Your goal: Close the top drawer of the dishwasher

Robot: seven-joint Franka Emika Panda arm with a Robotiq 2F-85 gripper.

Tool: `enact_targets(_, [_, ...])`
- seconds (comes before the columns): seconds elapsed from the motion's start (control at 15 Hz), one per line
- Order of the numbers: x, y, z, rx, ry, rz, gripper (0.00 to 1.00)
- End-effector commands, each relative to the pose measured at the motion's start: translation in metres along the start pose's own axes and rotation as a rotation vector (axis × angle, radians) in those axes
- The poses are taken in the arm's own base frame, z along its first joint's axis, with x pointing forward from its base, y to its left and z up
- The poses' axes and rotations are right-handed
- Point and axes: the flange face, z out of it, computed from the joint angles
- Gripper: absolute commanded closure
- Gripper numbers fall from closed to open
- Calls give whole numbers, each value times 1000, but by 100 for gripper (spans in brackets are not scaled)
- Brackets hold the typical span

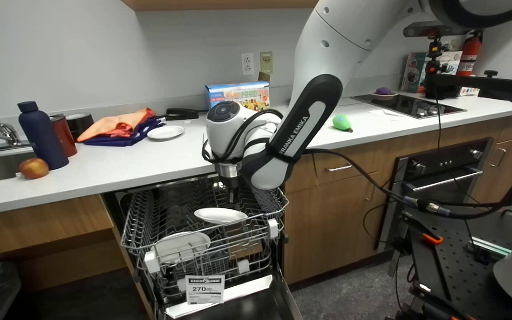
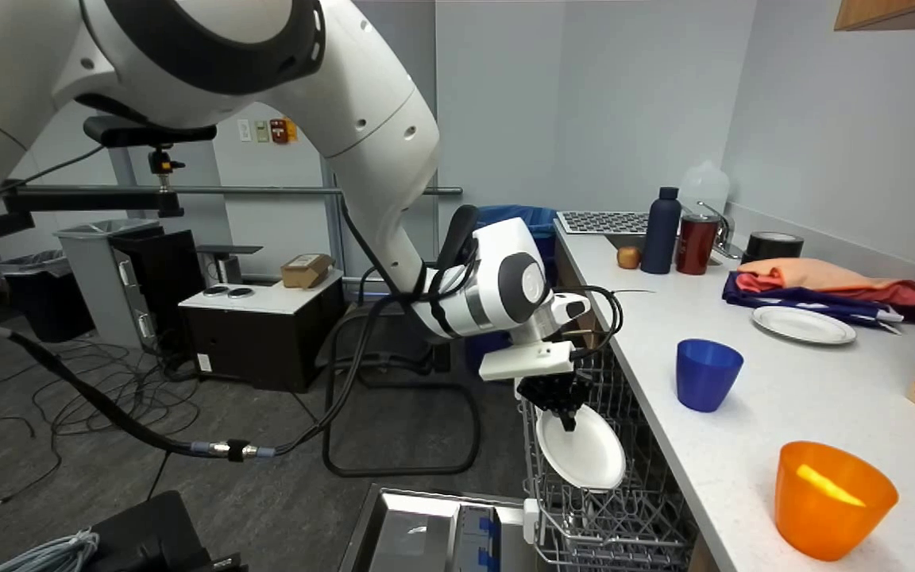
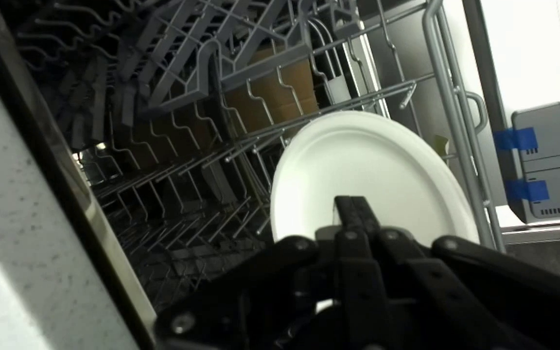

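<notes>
The top drawer (image 1: 135, 222) is a grey wire rack pulled out from under the counter. It also shows in an exterior view (image 2: 640, 520) and in the wrist view, with its front rail (image 3: 455, 107) on the right. The dishwasher's door (image 1: 256, 306) is folded down open. A white plate (image 1: 220, 215) leans in the top drawer; it fills the middle of the wrist view (image 3: 382, 160). My gripper (image 3: 350, 199) is shut and empty, pointing down inside the rack area, in front of the plate. In an exterior view the fingertips (image 2: 567, 421) overlap the plate; I cannot tell whether they touch.
The white counter edge (image 3: 32, 233) runs close beside the gripper. Another white plate (image 1: 182, 246) stands in the top drawer. A blue cup (image 2: 708, 373) and an orange cup (image 2: 835, 500) stand on the counter. The arm's cable (image 1: 371, 182) hangs to the side.
</notes>
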Motion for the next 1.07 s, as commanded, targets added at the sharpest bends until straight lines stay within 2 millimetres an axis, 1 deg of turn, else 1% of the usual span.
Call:
enact_targets(0.0, [17, -18, -36, 80, 92, -18, 100])
enact_targets(0.2, [34, -51, -65, 197, 159, -46, 100])
enact_targets(0.33, [43, -73, -72, 252, 171, -64, 100])
enact_targets(0.47, [46, -90, -65, 264, 155, -75, 100])
enact_targets(0.6, [43, -99, -51, 257, 130, -76, 100])
enact_targets(0.8, [36, -102, -27, 240, 90, -75, 100])
enact_targets(1.0, [29, -101, -4, 228, 49, -74, 100])
